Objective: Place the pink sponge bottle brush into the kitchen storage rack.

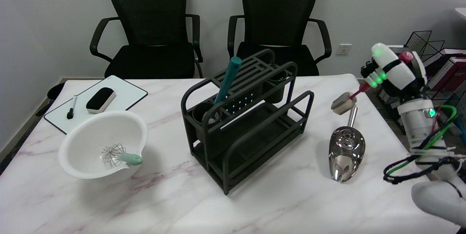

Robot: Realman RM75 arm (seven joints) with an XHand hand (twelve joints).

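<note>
**Brush in hand and off the table, rack not yet reached**

Working from the left edge of the white marbled table (255,205): a small whiteboard (120,97) with a marker and eraser sits at the far left corner, and a white plastic mixing bowl (91,132) holding a wire whisk (116,155) lies nearer the left edge. None of that concerns you. At mid-table stands the dark grey metal kitchen storage rack (247,125), with a teal-handled tool (227,79) upright in its left cup. A shiny steel scoop (346,154) rests toward the right edge.

Your black-and-white right hand (395,72) has its fingers clamped on the handle of the pink sponge bottle brush (346,101), whose sponge head hangs in the air above the scoop's handle. The pickup looks done; carrying it across to the rack and releasing it remain.
</note>
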